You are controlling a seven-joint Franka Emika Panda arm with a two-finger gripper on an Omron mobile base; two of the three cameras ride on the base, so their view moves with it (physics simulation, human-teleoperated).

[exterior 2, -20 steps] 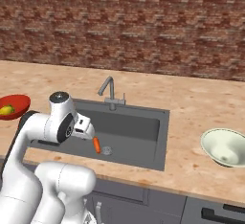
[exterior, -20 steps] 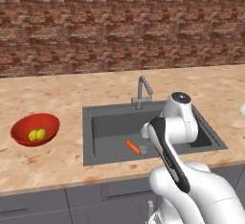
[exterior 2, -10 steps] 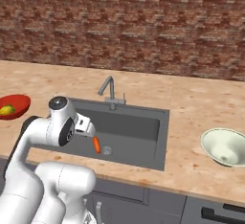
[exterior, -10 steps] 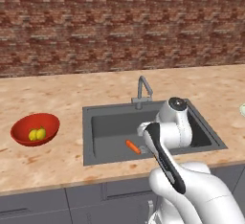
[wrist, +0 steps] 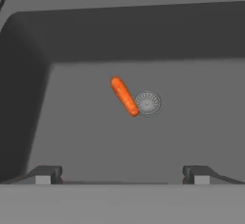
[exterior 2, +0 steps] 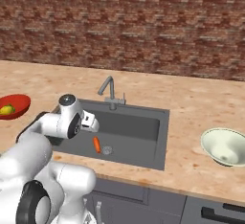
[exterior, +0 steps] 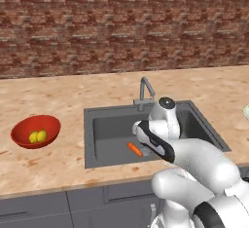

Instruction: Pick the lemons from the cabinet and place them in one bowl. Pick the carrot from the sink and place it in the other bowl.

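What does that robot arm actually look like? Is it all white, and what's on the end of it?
Mostly glossy white: fat rounded segments, smooth like moulded plastic, with dark bands and a dark grey disc where the arm bends. No loose cables or lettering visible. At its end is a gripper with two small dark grey, blocky finger tips.

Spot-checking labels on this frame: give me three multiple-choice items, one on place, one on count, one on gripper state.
1. Where does the carrot lie?
A. in the red bowl
B. on the sink floor beside the drain
C. on the counter

2. How many lemons are in the red bowl?
A. none
B. two
C. four

3. The gripper is:
A. open above the carrot
B. shut on the carrot
C. shut on a lemon

Key: B, the hand view shows it by the drain; B, two yellow fruits show; A, fingertips stand apart, nothing between them.
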